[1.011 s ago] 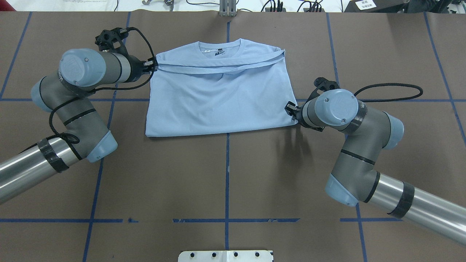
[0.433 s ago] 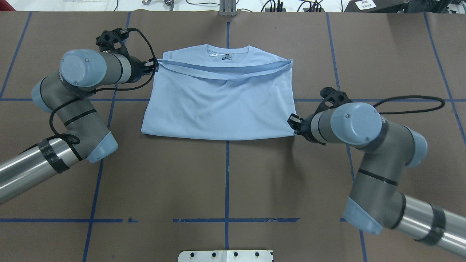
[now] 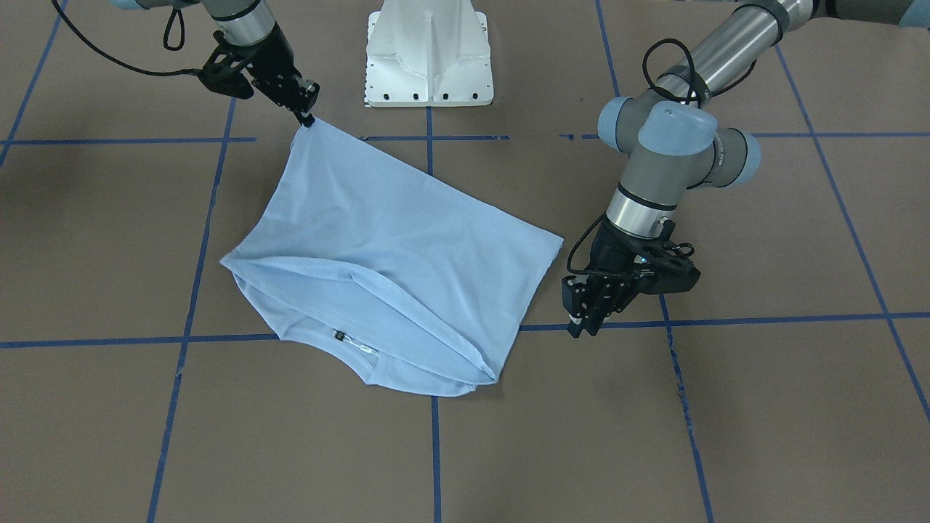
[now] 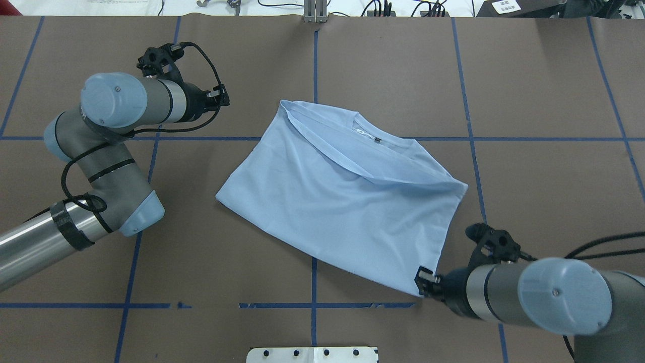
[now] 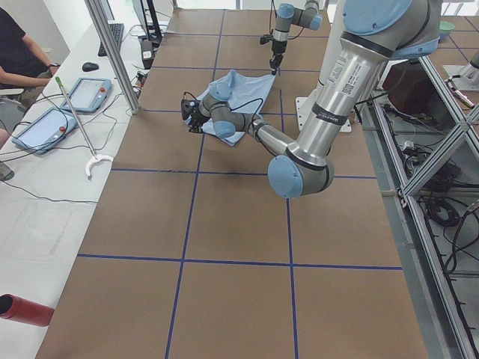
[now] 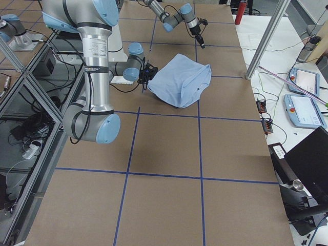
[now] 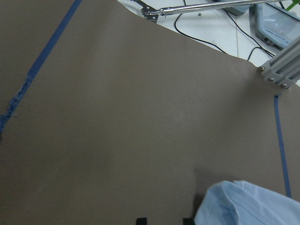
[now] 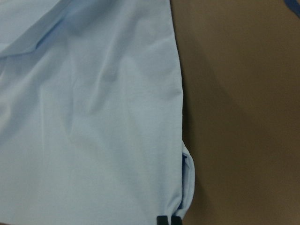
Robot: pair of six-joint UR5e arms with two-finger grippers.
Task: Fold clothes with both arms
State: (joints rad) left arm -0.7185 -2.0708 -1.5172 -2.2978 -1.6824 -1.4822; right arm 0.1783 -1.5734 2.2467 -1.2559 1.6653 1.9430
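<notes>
So the light blue T-shirt [image 4: 342, 201] is lying skewed on the table [image 4: 529, 101], already folded into a rough rectangle; its long axis is running diagonally from the robot's far left to its near right, with the collar [image 4: 383, 143] sitting along the far edge.

The right gripper [image 4: 423, 281] is pinching the near-right corner, fingers clamped together on the cloth edge; the right arm is lying low and reaching leftward into that corner.

The left gripper [image 4: 224, 96] is hanging partly open with nothing between its fingers, off to the left of the shirt and clearly apart from it; the left arm is bending at the elbow with the wrist pointing across towards the cloth.

The far-left corner is the closest bit of fabric to that empty gripper, lying to its right and a touch nearer the robot; my guess is the left one is needing to grab the near-left corner so both arms are sharing the next fold.
</notes>
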